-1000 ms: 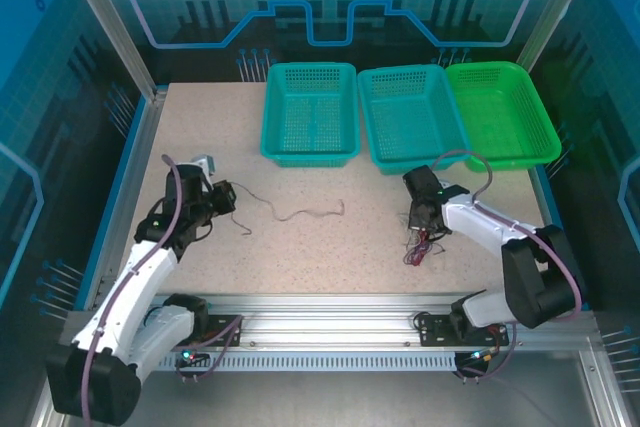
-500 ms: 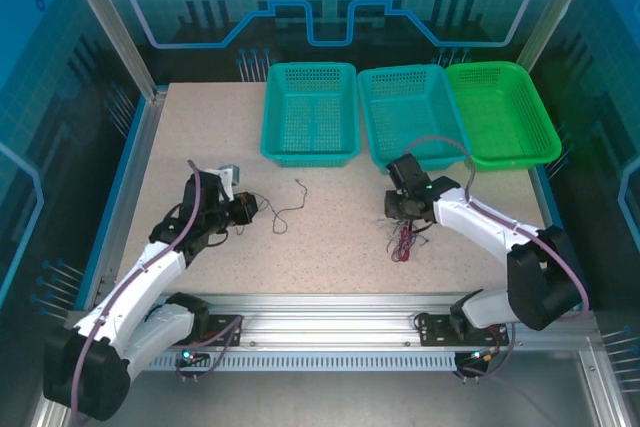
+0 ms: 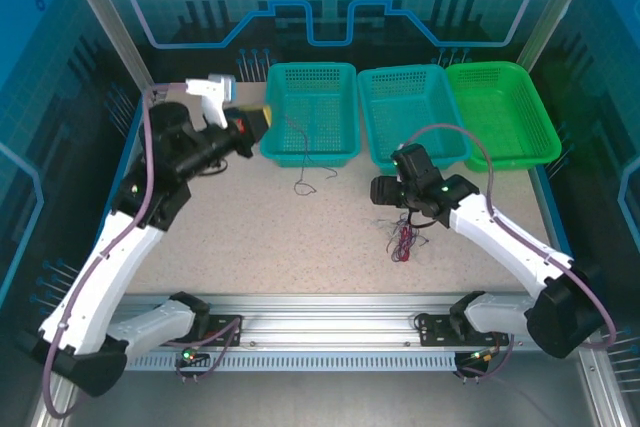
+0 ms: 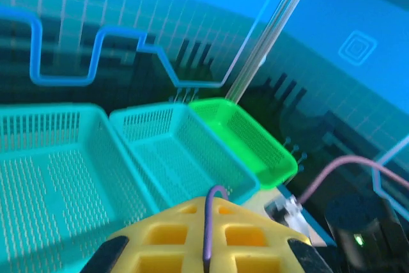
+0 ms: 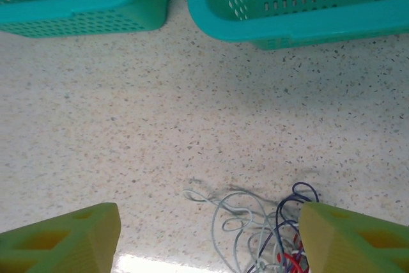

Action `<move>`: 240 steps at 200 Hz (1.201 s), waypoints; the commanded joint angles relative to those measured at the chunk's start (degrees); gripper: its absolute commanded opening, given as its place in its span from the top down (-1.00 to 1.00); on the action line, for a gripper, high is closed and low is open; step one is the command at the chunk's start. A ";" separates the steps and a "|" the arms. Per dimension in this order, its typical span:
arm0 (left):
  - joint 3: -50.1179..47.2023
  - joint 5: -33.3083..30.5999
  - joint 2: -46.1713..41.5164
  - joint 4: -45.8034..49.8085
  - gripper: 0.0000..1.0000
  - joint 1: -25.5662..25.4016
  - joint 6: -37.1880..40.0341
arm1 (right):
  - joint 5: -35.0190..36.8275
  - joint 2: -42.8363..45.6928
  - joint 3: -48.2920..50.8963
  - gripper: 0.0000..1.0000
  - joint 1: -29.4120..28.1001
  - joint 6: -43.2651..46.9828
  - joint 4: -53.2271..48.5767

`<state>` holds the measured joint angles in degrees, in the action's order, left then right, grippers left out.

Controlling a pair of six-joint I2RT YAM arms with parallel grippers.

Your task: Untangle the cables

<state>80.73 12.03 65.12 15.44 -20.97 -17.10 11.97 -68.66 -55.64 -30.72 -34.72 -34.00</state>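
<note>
Now the left gripper [image 3: 262, 128] pinches 1 dark cable [image 3: 303, 185], which dangles toward 5 o'clock past the left basket [image 3: 310, 68]. Meanwhile the right gripper [image 3: 380, 192] gapes, with the tangle [image 3: 404, 239] of red, white and dark cables at its 5 o'clock.

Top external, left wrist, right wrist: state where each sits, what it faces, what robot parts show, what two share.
Top external: above and behind, facing down at the table; left gripper, right gripper.
Left wrist: raised, facing across teal baskets, green basket, back wall; gripper shut on a thin cable.
Right wrist: low, facing down at the cable tangle; gripper open.
Shared: both wrist views show the teal baskets.
</note>
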 commanded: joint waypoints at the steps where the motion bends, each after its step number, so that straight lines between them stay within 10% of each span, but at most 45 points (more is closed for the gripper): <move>1: 6.99 -1.81 7.60 -1.67 1.00 -0.21 4.15 | -2.75 4.54 -2.32 -0.59 -0.04 -1.92 -1.95; 31: 17.19 -5.48 18.21 -3.30 1.00 0.20 6.74 | -7.16 11.42 -1.91 -1.00 -0.03 -0.53 0.15; 132: 23.33 -10.46 42.62 -7.56 1.00 3.13 5.10 | -4.30 17.17 -1.01 -1.00 1.02 -1.58 -3.11; 177: 20.79 -10.39 42.28 -7.23 -0.10 3.31 2.76 | -4.58 16.90 0.92 -1.00 4.80 -3.60 -5.67; 240: 1.45 0.78 20.44 -14.19 -0.36 -0.44 -2.12 | -6.69 13.73 10.05 -1.00 8.58 -6.82 -5.38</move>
<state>89.30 6.04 96.66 7.14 -18.44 -17.34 6.48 -52.99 -49.36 -23.18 -39.29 -37.93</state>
